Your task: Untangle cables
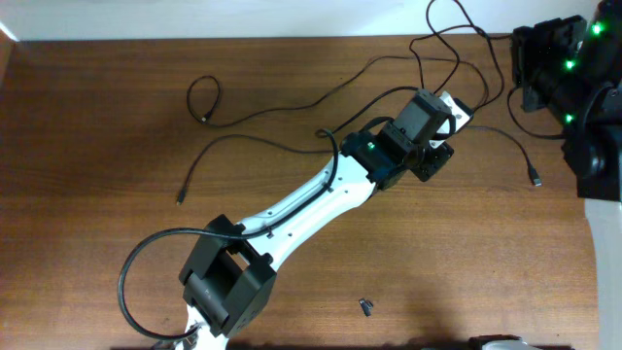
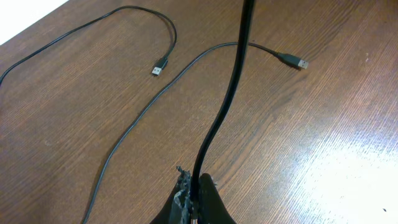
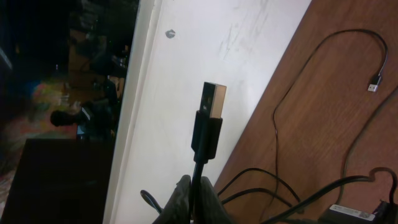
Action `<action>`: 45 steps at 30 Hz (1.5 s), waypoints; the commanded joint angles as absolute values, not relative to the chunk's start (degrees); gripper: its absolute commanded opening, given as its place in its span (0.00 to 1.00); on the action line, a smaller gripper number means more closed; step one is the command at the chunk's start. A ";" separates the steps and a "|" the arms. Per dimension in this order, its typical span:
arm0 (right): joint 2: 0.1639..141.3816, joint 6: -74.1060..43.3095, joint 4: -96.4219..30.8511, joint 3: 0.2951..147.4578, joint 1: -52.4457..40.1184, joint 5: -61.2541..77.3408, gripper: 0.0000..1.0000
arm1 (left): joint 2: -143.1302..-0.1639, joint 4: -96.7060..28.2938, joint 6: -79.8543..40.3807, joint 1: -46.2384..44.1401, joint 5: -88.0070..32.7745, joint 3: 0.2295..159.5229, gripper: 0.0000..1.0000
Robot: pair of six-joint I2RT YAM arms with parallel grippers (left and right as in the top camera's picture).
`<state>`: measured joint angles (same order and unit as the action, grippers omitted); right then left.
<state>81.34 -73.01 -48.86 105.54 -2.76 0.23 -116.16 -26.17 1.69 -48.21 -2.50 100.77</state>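
Observation:
Three thin black cables lie across the wooden table (image 1: 97,146). One cable (image 1: 255,115) has a loop at the left, and another cable (image 1: 233,141) ends at the front left. They cross in a tangle (image 1: 442,44) at the back. My left gripper (image 2: 198,190) is shut on one black cable (image 2: 227,106), which rises in a curve from its fingers. In the overhead view the left gripper (image 1: 420,131) sits mid-table. Two loose plugs (image 2: 160,67) (image 2: 297,61) rest beyond it. My right gripper (image 3: 196,199) is shut on a cable just below its USB plug (image 3: 210,109), held up near the wall.
The right arm (image 1: 564,78) stands at the back right corner. A cable end with a silvery plug (image 1: 535,179) lies at the right. A tiny dark loose piece (image 1: 366,307) sits near the front edge. The left arm's thick cord (image 1: 126,267) loops at the front left.

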 commanded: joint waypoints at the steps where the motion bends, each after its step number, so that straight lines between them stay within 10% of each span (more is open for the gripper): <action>1: 81.17 -72.25 -48.84 105.97 -2.55 -0.05 0.04 | -116.25 -26.22 1.74 -48.23 -2.13 101.25 0.00; 3: 81.17 -72.27 -48.84 105.97 -2.55 -0.03 0.04 | -116.25 -26.17 1.72 -48.25 -2.15 101.25 0.00; 6: 81.17 -72.27 -48.84 105.97 -2.55 1.13 0.04 | -116.25 -25.63 1.72 -48.25 -2.35 101.25 0.52; 8: 81.17 -72.27 -48.86 105.97 -2.55 1.48 0.04 | -116.25 -24.88 1.72 -48.27 -2.33 101.25 0.54; 10: 81.17 -72.25 -48.95 105.97 -2.55 1.45 0.04 | -116.25 -24.45 1.74 -48.27 -2.24 101.25 0.34; 11: 81.17 -72.25 -49.17 105.97 -2.55 1.48 0.04 | -116.25 -24.47 1.74 -48.23 -2.09 101.25 0.00; 28: 81.43 -65.91 -57.71 105.97 1.54 -26.48 0.04 | -96.51 -55.92 7.77 -41.50 13.17 101.25 0.00; 45: 89.06 -57.19 -75.61 105.93 20.45 -29.65 0.04 | -85.69 -70.13 -12.84 2.90 29.85 101.25 0.00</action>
